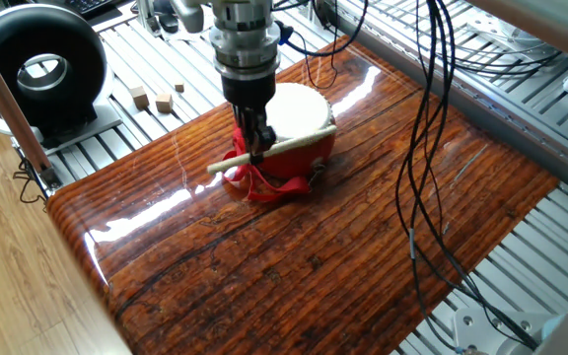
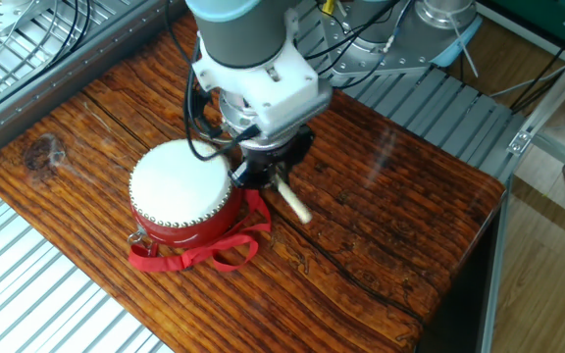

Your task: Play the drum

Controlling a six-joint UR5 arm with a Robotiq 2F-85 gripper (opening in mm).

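The drum (image 1: 299, 118) (image 2: 179, 191) has a red body, a cream-white skin and red ribbon straps (image 2: 204, 250), and stands on the wooden board. My gripper (image 1: 254, 146) (image 2: 261, 175) is shut on a pale wooden drumstick (image 1: 269, 151) (image 2: 292, 201). It holds the stick about level, right at the drum's near rim. One end of the stick lies over the edge of the skin. The other end sticks out past the straps. The fingertips are partly hidden by the gripper body in the other fixed view.
A glossy wooden board (image 1: 314, 247) (image 2: 390, 196) lies on a slatted metal table. A large black ring-shaped device (image 1: 37, 64) stands at the back left, with small wooden cubes (image 1: 156, 99) beside it. Black cables (image 1: 432, 148) hang over the board's right side.
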